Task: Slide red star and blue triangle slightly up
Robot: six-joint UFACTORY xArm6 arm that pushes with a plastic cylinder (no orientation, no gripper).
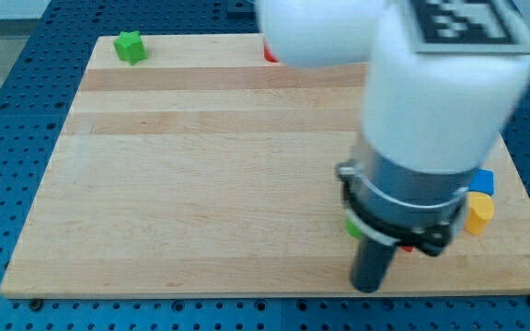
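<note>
My arm's white and grey body point(431, 110) fills the view's right and hides much of the board. My tip point(367, 289) rests near the board's bottom edge, right of centre. A small red bit point(409, 248) shows just right of the rod under the arm's collar; its shape is hidden. A green bit point(351, 226) shows just left of the rod. A blue block point(482, 181) peeks out at the arm's right side, its shape partly hidden. Another red block point(270, 53) is mostly hidden by the arm at the board's top edge.
A green block point(130, 46) sits at the board's top left corner. A yellow block point(478, 212) sits just below the blue block, near the board's right edge. The wooden board point(201, 184) lies on a blue perforated table point(7, 110).
</note>
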